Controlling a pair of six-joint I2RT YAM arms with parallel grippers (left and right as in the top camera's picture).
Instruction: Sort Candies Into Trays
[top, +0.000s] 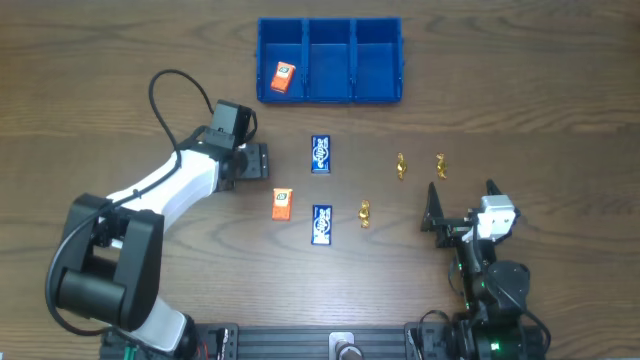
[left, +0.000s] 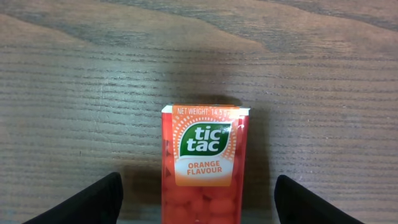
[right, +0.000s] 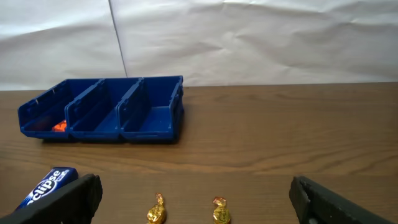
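The wooden tabletop (top: 520, 90) spreads across the whole top view, with a white backdrop (right: 249, 37) behind it in my right wrist view. A blue tray (top: 330, 96) with three compartments sits at the upper centre of the top view, and one orange candy box (top: 283, 76) lies in its left compartment. My left end effector (left: 200, 204) is released, its fingers spread wide. It hangs over a second orange candy box (left: 205, 165) that lies flat on the tabletop between the two fingers without touching either. In the top view a third orange candy box is just left of centre. To its right lie two blue candy packs, one higher (top: 321, 154) and one lower (top: 321, 225). Farther right are three gold-wrapped candies (top: 401, 165), well apart from the packs. My right end effector (top: 462, 208) is at the lower right, also released, grasping nothing.
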